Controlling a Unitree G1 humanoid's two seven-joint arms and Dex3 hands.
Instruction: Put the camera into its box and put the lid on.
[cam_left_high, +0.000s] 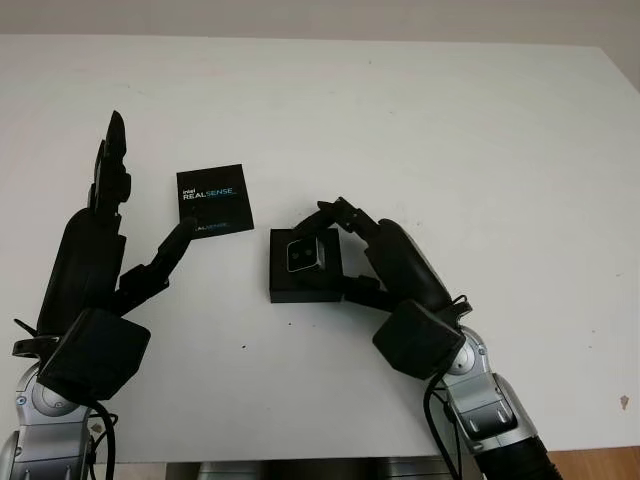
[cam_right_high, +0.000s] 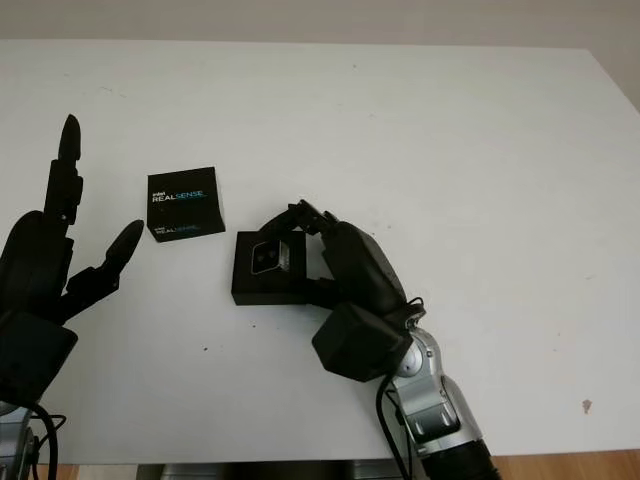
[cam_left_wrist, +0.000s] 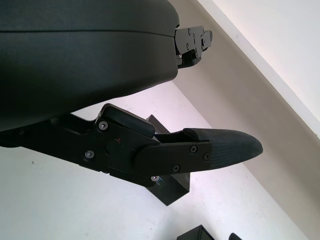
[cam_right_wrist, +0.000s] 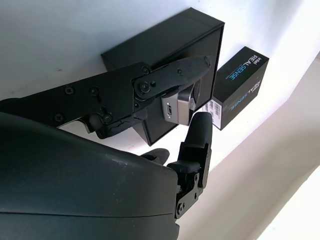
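Right hand, fingers closed on the silver camera, holds it down in the open black box at table centre; seating it calls for no further downward move. The camera's long axis appears to run with the box's width. The lid, printed REALSENSE, lies just beside the box, nearer the open, empty left hand. The right wrist view reveals fingertips pinching the camera's end, with a port in it.

head stereo: forward-down over table | wrist cams: close on own hands | shared: box
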